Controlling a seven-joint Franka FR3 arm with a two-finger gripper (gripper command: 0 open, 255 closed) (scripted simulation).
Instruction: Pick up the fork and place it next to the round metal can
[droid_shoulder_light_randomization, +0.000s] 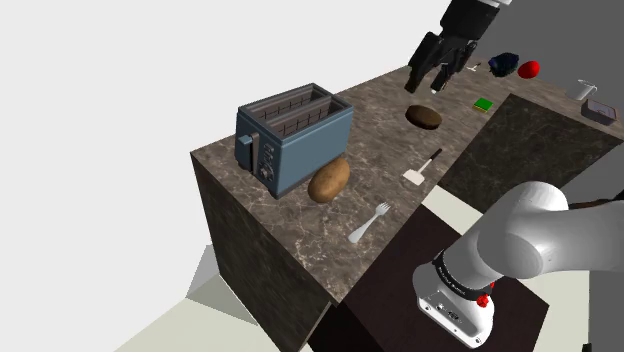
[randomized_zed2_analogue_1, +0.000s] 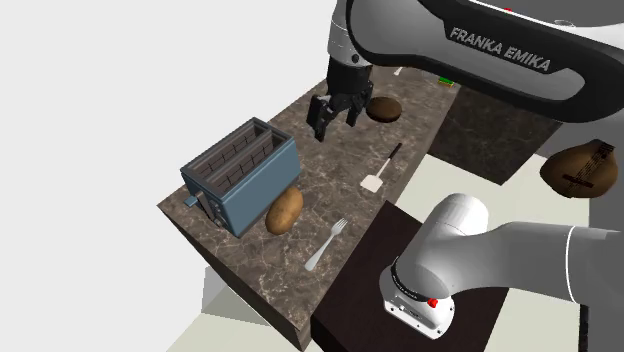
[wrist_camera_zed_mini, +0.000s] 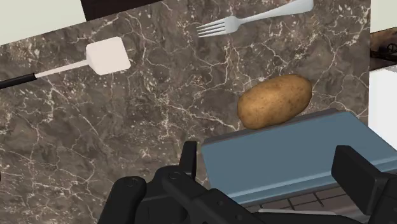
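Nearest the stand (droid_shoulder_light_randomization: 462, 300), the fork (droid_shoulder_light_randomization: 368, 222) (randomized_zed2_analogue_1: 327, 244) (wrist_camera_zed_mini: 251, 20) lies flat on the marbled bench (droid_shoulder_light_randomization: 385, 140) close to its edge, tines toward the spatula (droid_shoulder_light_randomization: 422, 167) (randomized_zed2_analogue_1: 381, 170) (wrist_camera_zed_mini: 83, 62) and handle toward the bench's near corner. Just inward of it sits the potato (droid_shoulder_light_randomization: 329, 180) (randomized_zed2_analogue_1: 284, 210) (wrist_camera_zed_mini: 275, 100), close to the fork but not touching it and right beside the blue toaster (droid_shoulder_light_randomization: 293, 135) (randomized_zed2_analogue_1: 240, 172) (wrist_camera_zed_mini: 286, 159). Beyond the spatula rests a dark brown round thing (droid_shoulder_light_randomization: 423, 117) (randomized_zed2_analogue_1: 383, 109), which I take to be the can, though its material does not show plainly. The hand (droid_shoulder_light_randomization: 427, 85) (randomized_zed2_analogue_1: 335, 124) (wrist_camera_zed_mini: 267, 159) hangs above the bench near that end, well away from the fork, its fingers spread apart and holding nothing, so the pick-up is not yet begun. The main danger is the fork itself: thin and flat on a hard top, it gives little to pinch, and fingers that come down off-centre could skate it sideways. So near the edge, a push could send it off the bench. A careless approach could also clip the tall toaster or set the potato rolling into the fork. On the way to the goal the spatula lies across the likely path and could be knocked. Farther off lie a green square (droid_shoulder_light_randomization: 483, 104) and a red thing (droid_shoulder_light_randomization: 528, 69).
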